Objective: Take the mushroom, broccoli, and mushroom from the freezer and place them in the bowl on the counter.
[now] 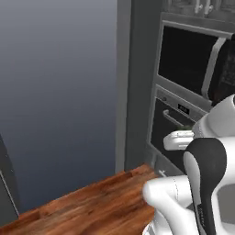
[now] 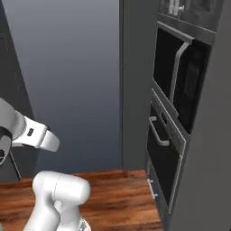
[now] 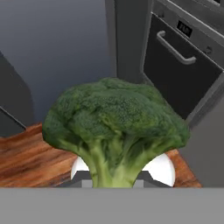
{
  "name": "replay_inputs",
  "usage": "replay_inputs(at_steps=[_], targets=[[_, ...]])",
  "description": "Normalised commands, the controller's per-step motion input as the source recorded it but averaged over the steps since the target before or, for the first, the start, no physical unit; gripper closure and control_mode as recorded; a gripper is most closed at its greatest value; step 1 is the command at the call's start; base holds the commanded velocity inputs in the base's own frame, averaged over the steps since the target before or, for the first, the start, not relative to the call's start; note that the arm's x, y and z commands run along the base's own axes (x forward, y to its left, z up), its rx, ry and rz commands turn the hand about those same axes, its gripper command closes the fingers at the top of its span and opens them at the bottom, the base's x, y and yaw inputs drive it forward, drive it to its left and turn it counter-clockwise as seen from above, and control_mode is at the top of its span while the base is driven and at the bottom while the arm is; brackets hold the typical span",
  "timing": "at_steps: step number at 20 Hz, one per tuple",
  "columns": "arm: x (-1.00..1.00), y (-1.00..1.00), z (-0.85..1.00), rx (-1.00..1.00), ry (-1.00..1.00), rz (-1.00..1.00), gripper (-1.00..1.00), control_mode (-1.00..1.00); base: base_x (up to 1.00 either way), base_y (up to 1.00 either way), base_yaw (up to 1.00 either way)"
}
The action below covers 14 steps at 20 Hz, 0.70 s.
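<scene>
— What do we have at the centre of the hand view?
— The broccoli (image 3: 114,127), with the wooden floor (image 3: 26,157) behind it at lower left.
— And upper right?
— We see the oven door (image 3: 177,65); above it, the control panel (image 3: 192,30).

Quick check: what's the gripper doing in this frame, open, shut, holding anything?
Gripper: closed on the dark green lumpy broccoli floret by its stalk, as the hand view shows.
</scene>
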Motion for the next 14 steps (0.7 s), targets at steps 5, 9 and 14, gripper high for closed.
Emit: replay_inputs(at_steps=[5, 9, 14], targets=[[0.0, 0.0, 0.0, 0.0, 0.0, 0.0, 1.0, 1.0, 0.0, 0.0, 1.0], [0.0, 0.0, 0.0, 0.0, 0.0, 0.0, 1.0, 1.0, 0.0, 0.0, 1.0], [0.0, 0.0, 0.0, 0.0, 0.0, 0.0, 1.0, 1.0, 0.0, 0.0, 1.0]])
